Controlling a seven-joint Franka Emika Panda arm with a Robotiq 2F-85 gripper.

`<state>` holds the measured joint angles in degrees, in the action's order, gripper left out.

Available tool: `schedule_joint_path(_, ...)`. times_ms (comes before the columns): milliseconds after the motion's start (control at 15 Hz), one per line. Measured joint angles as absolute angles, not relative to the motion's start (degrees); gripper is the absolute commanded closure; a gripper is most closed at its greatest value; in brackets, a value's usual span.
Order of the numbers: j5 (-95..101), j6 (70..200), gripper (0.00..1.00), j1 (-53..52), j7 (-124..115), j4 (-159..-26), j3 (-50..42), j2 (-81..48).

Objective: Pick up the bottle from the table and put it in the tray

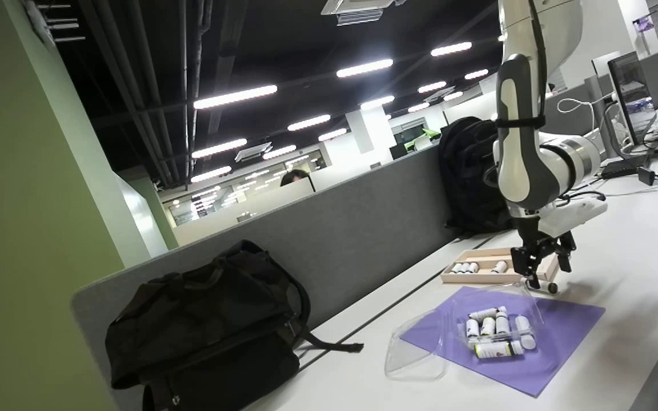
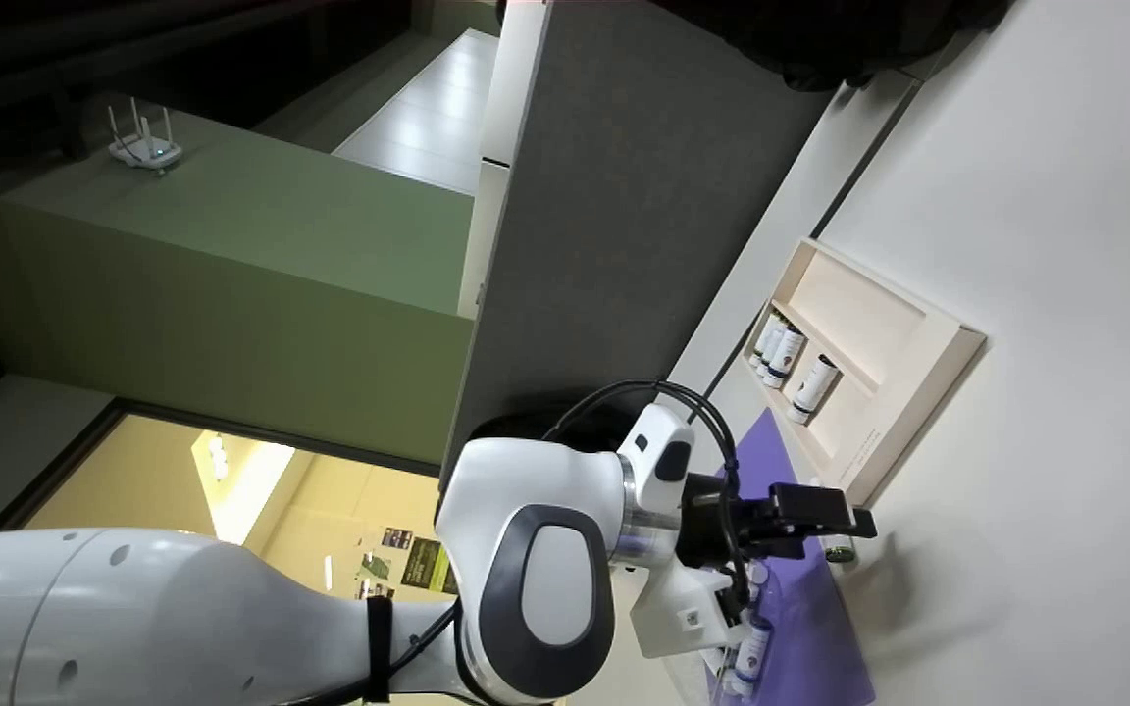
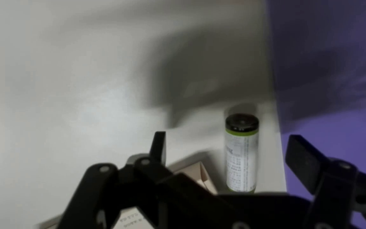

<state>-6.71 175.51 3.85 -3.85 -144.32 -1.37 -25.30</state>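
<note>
The bottle (image 3: 241, 156) is lying on its side on the table (image 3: 106, 79), in the narrow strip between the tray (image 2: 859, 304) and the mat (image 3: 335, 136), and the gripper (image 3: 227, 148) is holding nothing, its jaws standing wide apart. In the wrist view the bottle is showing between them, its dark end pointing outward and its long axis running across the line along which the jaws would be closing, so no turning is seeming necessary. The bottle is sitting a little nearer the mat-side finger (image 3: 303, 162) than the tray-side finger (image 3: 157, 146), so a slight shift toward the mat is probably going to help centre it. The tray's corner is also poking into that gap, just beside the bottle, and the tray-side finger is perhaps risking a bump there. The gripper is apparently hovering above the bottle, though how high I am not managing to tell; the coming move is likely calling for a straight descent
</note>
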Motion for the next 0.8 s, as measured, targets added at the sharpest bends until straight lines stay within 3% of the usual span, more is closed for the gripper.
schedule_joint_path(600,-6.7,178.8,0.84,10.9,-1.7,-143.4,6.2,-28.0)
schedule_joint_path(667,-6.7,178.2,0.88,12.2,-0.3,-143.4,7.3,-27.9)
schedule_joint_path(800,-6.2,176.6,0.88,13.8,2.6,-143.4,8.1,-27.2)
